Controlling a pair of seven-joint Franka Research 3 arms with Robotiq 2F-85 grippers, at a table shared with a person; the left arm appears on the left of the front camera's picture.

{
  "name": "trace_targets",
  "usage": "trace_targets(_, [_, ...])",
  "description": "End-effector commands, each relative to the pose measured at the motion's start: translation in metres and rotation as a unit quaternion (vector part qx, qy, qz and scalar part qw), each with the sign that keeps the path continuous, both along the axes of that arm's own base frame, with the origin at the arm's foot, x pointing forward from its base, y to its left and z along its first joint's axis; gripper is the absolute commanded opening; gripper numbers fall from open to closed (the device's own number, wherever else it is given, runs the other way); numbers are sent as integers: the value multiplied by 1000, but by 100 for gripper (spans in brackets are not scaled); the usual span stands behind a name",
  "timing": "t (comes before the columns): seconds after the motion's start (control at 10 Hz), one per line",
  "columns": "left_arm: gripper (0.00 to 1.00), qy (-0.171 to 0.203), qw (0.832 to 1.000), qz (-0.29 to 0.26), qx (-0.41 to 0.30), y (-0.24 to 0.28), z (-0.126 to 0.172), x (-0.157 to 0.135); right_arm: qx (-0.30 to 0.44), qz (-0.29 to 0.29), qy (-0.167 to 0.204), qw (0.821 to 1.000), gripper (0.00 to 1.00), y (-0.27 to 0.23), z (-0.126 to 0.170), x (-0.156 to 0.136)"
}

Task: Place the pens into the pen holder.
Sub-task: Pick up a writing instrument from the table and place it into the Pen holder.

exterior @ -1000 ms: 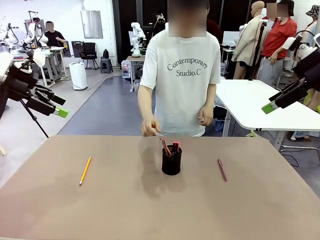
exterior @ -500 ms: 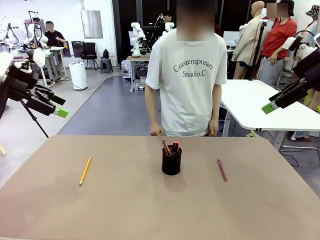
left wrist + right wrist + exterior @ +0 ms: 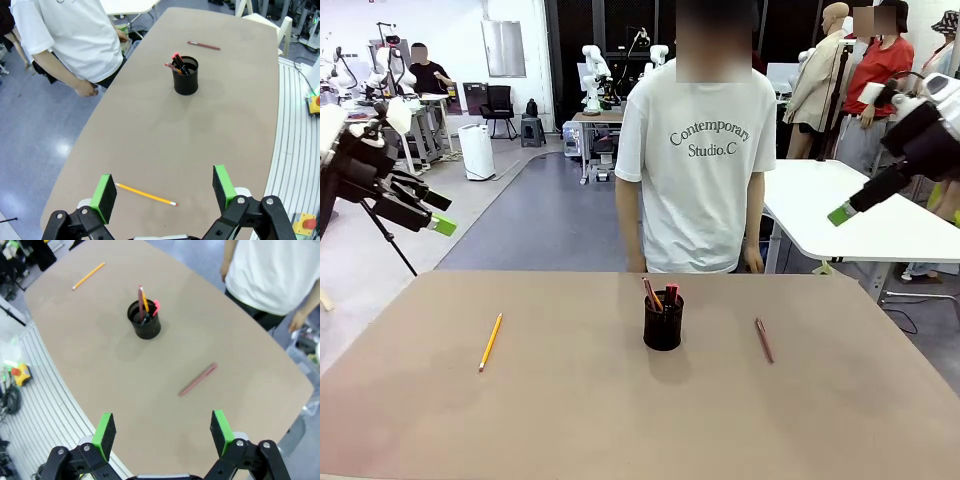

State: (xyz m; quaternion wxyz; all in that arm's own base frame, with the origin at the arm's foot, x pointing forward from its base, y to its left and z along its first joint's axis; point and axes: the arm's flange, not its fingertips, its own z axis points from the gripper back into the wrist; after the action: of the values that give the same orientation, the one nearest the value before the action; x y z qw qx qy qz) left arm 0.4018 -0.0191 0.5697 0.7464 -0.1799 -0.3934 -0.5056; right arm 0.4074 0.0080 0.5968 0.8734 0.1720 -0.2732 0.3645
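Note:
The black mesh pen holder [image 3: 663, 326] stands mid-table with a red-capped pen [image 3: 671, 293] and two other sticks in it. A yellow-orange pencil [image 3: 491, 341] lies flat to its left, and a dull red-pink pen [image 3: 763, 340] lies flat to its right. My left gripper [image 3: 439, 212] hangs open high off the table's left side. In its wrist view the left gripper [image 3: 165, 192] is above the pencil [image 3: 146, 194], with the holder [image 3: 186, 77] farther off. My right gripper [image 3: 848, 206] is open, high at the right. Below the right gripper [image 3: 162, 431] lie the pen [image 3: 198, 379] and holder [image 3: 145, 320].
A person in a white T-shirt [image 3: 708, 150] stands at the table's far edge, arms down at the sides. The brown table [image 3: 620, 420] has wide bare room around the holder. A white table [image 3: 860, 215] stands behind at the right.
The person has drawn both hands back from the holder and stands upright. My right gripper has shifted a little to the left. The left arm has not moved.

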Motion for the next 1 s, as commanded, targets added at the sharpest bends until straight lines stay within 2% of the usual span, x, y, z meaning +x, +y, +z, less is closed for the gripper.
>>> trace_targets(0.0, [100,2,1000,0,0,2,1,0,-17,-58,61,996,100,16,19,36])
trace_targets(0.2, [100,2,1000,0,0,2,1,0,-55,-111,118,985,100,36,17,66])
trace_targets(0.4, [100,2,1000,0,0,2,1,0,-91,-179,173,964,100,54,3,94])
trace_targets(0.7, [100,2,1000,0,0,2,1,0,-132,-238,211,939,100,82,-35,107])
trace_targets(0.9, [100,2,1000,0,0,2,1,0,-135,-258,208,934,100,88,-65,99])
